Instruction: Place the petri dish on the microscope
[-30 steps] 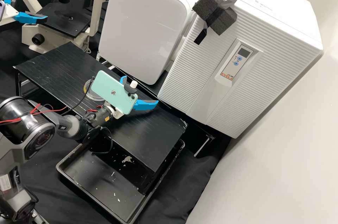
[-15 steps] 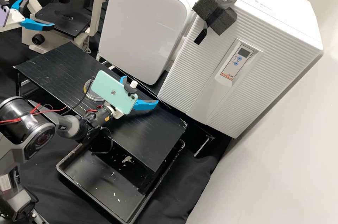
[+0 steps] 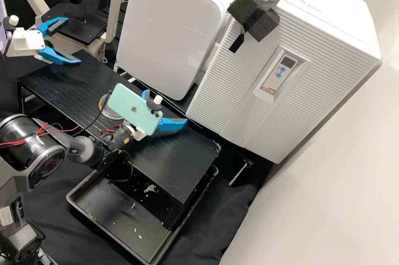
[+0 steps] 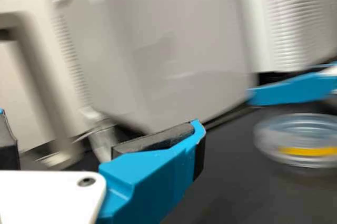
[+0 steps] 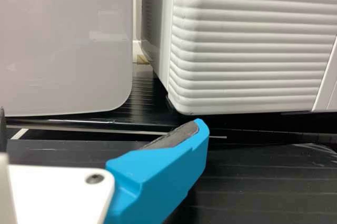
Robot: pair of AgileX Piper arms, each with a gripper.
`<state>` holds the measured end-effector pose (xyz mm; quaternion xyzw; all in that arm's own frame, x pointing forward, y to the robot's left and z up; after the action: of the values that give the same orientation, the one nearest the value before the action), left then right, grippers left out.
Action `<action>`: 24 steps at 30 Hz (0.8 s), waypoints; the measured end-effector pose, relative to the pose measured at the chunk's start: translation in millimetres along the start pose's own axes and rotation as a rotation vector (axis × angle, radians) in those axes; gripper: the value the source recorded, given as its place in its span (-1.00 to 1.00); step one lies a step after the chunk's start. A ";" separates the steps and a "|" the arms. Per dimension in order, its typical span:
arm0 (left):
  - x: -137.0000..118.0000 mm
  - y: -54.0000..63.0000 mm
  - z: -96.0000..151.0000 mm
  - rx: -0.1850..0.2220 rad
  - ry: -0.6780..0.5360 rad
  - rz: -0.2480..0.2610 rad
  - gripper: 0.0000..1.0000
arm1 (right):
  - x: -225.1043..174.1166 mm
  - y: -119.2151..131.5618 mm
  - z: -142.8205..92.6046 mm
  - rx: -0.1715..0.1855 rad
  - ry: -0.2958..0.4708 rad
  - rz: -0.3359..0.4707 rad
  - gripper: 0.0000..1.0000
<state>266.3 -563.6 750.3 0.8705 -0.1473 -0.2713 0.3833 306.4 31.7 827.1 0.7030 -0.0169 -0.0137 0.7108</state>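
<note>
In the high view, your left hand (image 3: pixel 74 40) hangs wide near the microscope (image 3: pixel 114 11), and your right hand (image 3: pixel 168 105) is wide too, above the black surface (image 3: pixel 176 165), just beside the mint-green phone (image 3: pixel 133 111) on its arm. Your petri dish (image 3: pixel 106 112) lies flat on that surface, partly behind the phone, a yellow band along its side

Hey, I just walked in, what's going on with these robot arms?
Two robot arms are at work on a lab bench, but neither is holding anything. The left hand is open near the microscope, and the right hand is open over the black stand. The petri dish is on that stand, not yet on the microscope where it's meant to go.
</note>
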 end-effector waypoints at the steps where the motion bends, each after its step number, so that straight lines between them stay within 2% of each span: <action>1: 2.0 -0.1 4.2 0.000 -0.028 -0.002 1.00 | 0.0 0.0 0.0 0.000 0.000 0.000 1.00; 6: 15.3 -2.9 22.5 -0.014 -0.164 -0.030 1.00 | 0.0 0.0 0.0 0.000 0.000 0.000 1.00; 16: 42.8 -17.8 44.2 -0.165 -0.303 -0.179 1.00 | 0.0 0.0 0.0 0.000 0.000 0.000 1.00; 24: 52.0 -25.2 56.5 -0.206 -0.372 -0.226 1.00 | 0.0 0.0 0.0 0.000 0.000 0.000 1.00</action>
<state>276.5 -604.2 681.2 0.7728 -0.0884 -0.4816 0.4037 306.4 31.7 827.1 0.7030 -0.0169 -0.0137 0.7108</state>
